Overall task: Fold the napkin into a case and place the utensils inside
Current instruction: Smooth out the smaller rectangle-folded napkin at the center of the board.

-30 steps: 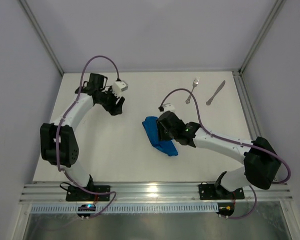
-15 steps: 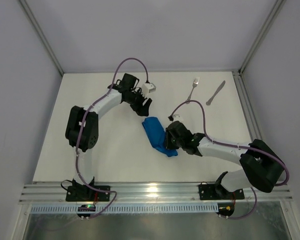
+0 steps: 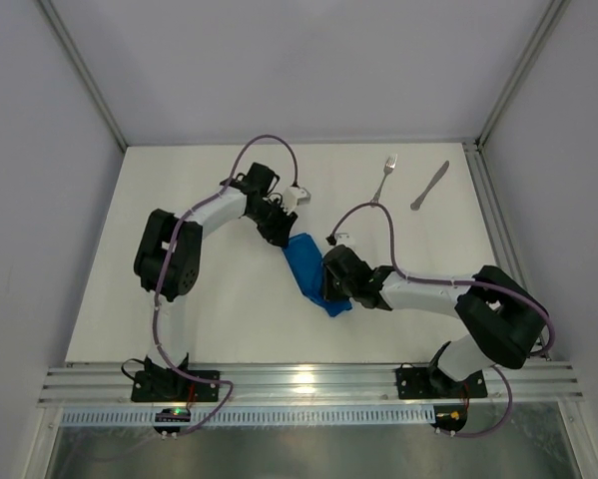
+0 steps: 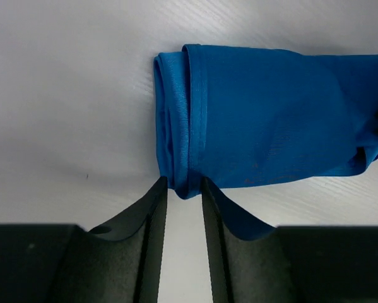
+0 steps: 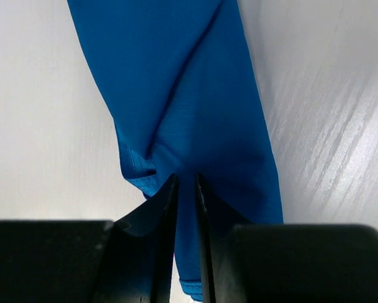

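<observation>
The napkin lies on the white table as a narrow, bright blue folded strip, running from far left to near right. My left gripper is at its far end. In the left wrist view the jaws pinch the corner of the folded layers. My right gripper sits low on the near end. Its narrow jaws are closed on a ridge of the cloth. The fork and the knife lie apart at the far right, untouched.
A metal rail runs along the near edge by the arm bases. Frame posts stand at the table's far corners. Bare white table spreads to the left of the napkin.
My left arm swung right from the far left to the napkin's far end and its jaws narrowed on the corner. My right gripper slid toward the near end and closed on the cloth.
</observation>
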Motion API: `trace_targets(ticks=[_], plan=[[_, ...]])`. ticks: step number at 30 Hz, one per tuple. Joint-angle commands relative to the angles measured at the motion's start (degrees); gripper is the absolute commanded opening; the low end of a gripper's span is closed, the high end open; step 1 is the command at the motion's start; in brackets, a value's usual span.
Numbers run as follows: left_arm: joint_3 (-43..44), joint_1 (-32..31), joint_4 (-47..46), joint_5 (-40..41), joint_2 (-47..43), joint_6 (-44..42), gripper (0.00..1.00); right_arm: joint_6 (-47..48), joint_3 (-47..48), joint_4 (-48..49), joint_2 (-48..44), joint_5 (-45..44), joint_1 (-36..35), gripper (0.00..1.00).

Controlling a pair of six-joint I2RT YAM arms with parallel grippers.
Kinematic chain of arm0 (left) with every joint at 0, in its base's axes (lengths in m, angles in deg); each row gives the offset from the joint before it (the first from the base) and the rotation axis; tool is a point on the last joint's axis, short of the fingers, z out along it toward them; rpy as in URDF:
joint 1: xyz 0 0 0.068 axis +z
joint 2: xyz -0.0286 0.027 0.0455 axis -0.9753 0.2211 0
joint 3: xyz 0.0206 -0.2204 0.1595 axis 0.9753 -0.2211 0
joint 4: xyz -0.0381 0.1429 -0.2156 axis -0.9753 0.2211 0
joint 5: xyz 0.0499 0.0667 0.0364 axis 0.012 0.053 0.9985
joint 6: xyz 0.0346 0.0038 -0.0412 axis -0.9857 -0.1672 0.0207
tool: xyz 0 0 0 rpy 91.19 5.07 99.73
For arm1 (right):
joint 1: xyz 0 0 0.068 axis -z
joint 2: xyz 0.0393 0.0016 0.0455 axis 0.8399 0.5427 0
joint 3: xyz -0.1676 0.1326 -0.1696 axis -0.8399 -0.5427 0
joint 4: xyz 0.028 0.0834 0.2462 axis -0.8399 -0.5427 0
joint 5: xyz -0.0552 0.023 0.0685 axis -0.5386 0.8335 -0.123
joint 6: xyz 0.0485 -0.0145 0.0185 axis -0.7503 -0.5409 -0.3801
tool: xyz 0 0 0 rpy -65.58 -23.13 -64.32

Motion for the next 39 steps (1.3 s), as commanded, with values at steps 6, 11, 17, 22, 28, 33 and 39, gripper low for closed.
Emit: trace_targets(ticks=[6,11,17,22,28,33,39], plan=[[-2.92,-0.08,-1.0,4.76,-1.12,-1.04,0.01,2.44,3.16,1.97,4.07,-3.54,-0.4,0.18],[-4.51,-0.08,-1.09,9.25,-2.44,-2.0,0.0,7.97,6.4,0.48,5.03,-6.27,-0.4,0.18],[-7.49,-0.08,-0.29,11.01,-4.11,-3.15,0.0,12.91,12.21,-4.62,3.2,-6.89,-0.4,0.19],[-11.36,-0.08,-2.4,11.71,-7.53,-3.59,0.0,7.83,9.15,-6.29,-2.17,-4.43,-0.4,0.25],[-13.82,-0.08,-2.41,12.33,-10.35,-4.46,0.0,-0.78,2.38,-2.52,-1.82,-1.88,-2.15,0.23],[-16.02,-0.08,-2.14,14.26,-11.49,-4.99,0.0,-6.42,0.61,-1.81,0.98,-4.42,-6.28,0.14],[-18.57,0.54,-1.7,15.49,-12.28,-5.52,0.0,-11.61,-1.94,-0.31,3.63,-7.14,-7.25,0.06]])
